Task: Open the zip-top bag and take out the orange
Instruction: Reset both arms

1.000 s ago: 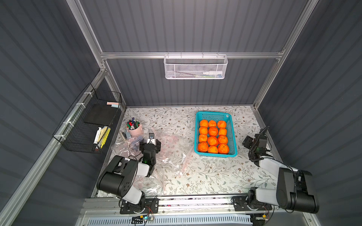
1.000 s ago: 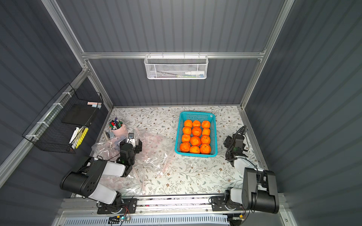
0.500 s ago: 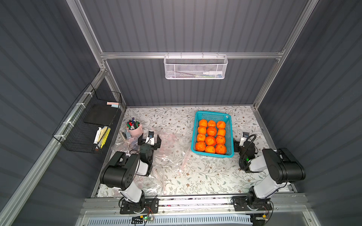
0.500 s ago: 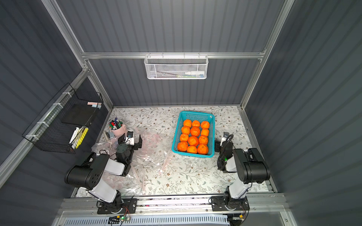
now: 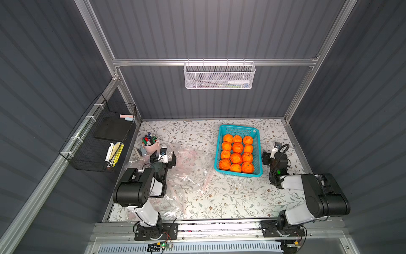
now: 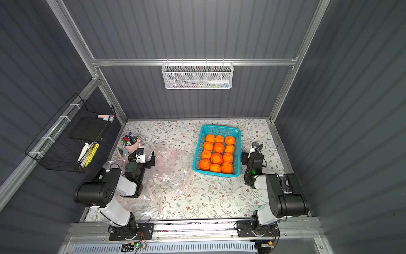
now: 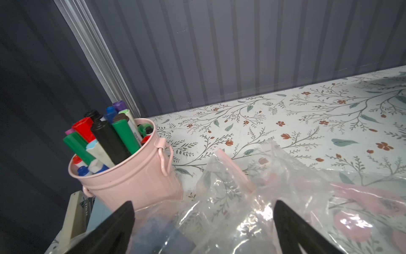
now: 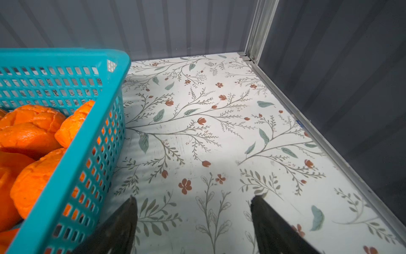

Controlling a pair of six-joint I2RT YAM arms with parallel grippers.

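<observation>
Your left claw (image 7: 203,204) hangs with its jaws apart and empty over the heap of clear bags (image 5: 189,160) by the left edge of the worktop (image 5: 241,198), just beside the pink bucket of markers (image 5: 149,146). Further right, the blue basket (image 5: 239,174) holds twelve oranges (image 5: 236,157). Your right claw (image 8: 193,199) sits low just beside the basket's right wall, jaws spread on nothing. I see no orange in any bag, so the taking-out looks done, or nearly. You cannot count the bags through the film or tell which zips are open, and the left arm covers the heap's near-left part.
</observation>
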